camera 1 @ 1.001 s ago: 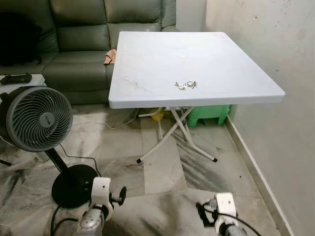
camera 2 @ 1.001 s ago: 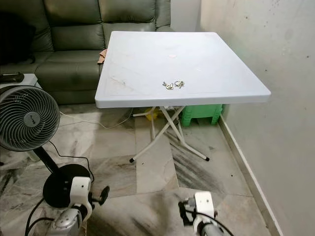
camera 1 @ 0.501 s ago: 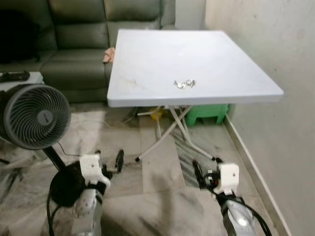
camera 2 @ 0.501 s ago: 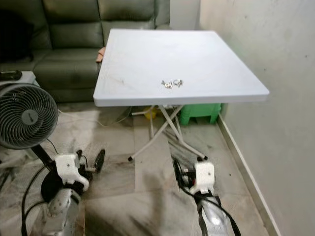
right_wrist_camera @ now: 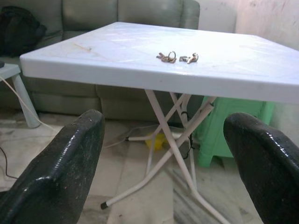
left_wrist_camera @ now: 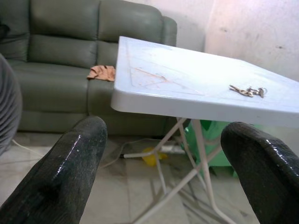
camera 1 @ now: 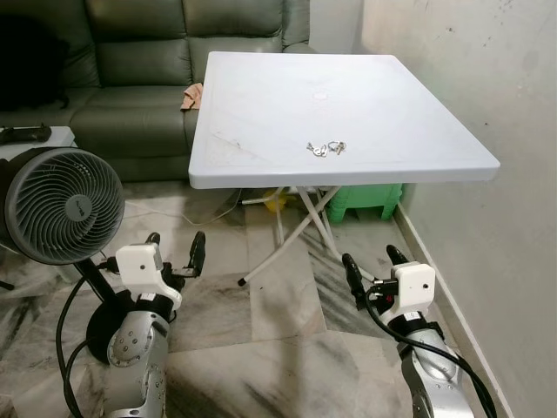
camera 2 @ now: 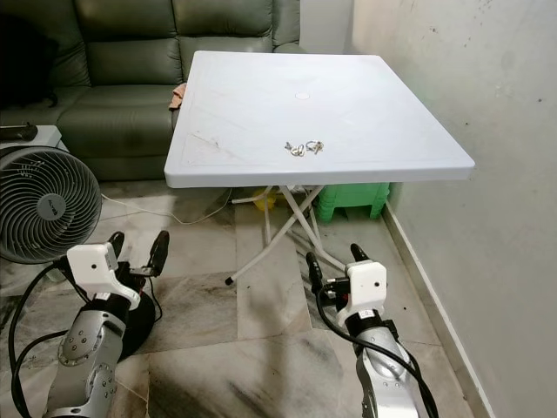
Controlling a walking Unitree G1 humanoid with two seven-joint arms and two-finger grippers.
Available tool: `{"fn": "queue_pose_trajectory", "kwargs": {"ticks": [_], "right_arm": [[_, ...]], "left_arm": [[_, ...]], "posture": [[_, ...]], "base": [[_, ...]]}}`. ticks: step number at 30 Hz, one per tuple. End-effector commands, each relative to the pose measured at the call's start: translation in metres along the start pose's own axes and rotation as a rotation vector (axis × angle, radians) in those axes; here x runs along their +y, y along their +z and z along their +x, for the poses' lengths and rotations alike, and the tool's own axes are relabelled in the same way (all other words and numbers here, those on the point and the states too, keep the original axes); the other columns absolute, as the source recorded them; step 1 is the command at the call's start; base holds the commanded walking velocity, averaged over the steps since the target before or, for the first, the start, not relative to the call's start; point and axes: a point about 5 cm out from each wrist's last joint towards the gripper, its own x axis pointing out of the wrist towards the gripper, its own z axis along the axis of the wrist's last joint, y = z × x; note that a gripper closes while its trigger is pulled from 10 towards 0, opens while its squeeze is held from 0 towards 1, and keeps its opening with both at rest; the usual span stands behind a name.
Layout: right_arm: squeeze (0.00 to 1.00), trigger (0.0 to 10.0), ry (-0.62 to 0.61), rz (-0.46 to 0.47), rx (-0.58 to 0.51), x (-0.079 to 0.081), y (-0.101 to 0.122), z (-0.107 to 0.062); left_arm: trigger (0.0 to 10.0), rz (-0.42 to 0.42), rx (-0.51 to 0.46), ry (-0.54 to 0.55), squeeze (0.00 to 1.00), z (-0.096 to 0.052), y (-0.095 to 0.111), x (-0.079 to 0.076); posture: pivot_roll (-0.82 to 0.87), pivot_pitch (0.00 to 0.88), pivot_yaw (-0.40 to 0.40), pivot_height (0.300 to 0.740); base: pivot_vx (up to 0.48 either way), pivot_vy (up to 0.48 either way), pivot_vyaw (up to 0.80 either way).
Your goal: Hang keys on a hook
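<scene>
Lying crosswise, apparently: keys (camera 1: 326, 148).

A pale blue-white square plastic desk (camera 1: 261, 96) on white crossed metal legs (camera 1: 300, 231) carries a small bunch of silvery metal keys (camera 1: 326, 149). Behind the desk stands a dark olive-green leather sofa (camera 1: 130, 61), with a crumpled tan-orange cloth (camera 1: 192, 97) on its seat beside the desk's edge. Under the desk sits a bright green plastic stool (camera 1: 365, 200). Left of the desk is a round grey-grilled fan (camera 1: 63, 206) on a black base. The marble floor (camera 1: 278, 322) is grey-white with dark streaked veins. Right of the desk, the plaster wall (camera 1: 487, 78) is off-white with dark specks. Both silver arms end in white housings and glossy black fingers (left_wrist_camera: 70, 172).
</scene>
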Motion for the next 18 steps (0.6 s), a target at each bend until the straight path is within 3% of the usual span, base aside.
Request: {"fn": "queue_pose_trajectory", "kwargs": {"ticks": [1, 18], "right_arm": [[0.00, 10.0, -0.004, -0.001, -0.004, -0.0020, 0.0046, -0.0001], [0.00, 10.0, 0.015, -0.033, 0.007, 0.0011, 0.0080, 0.0013]], "left_arm": [[10.0, 0.003, 0.021, 0.005, 0.00, -0.0023, 0.0008, 0.0000], [10.0, 0.015, 0.045, 0.009, 0.00, -0.0012, 0.0085, -0.0012]], "posture": [[-0.03, 0.000, -0.029, 0.740], [-0.03, 0.000, -0.024, 0.740]], "base": [[0.000, 0.000, 0.00], [0.000, 0.000, 0.00]]}}
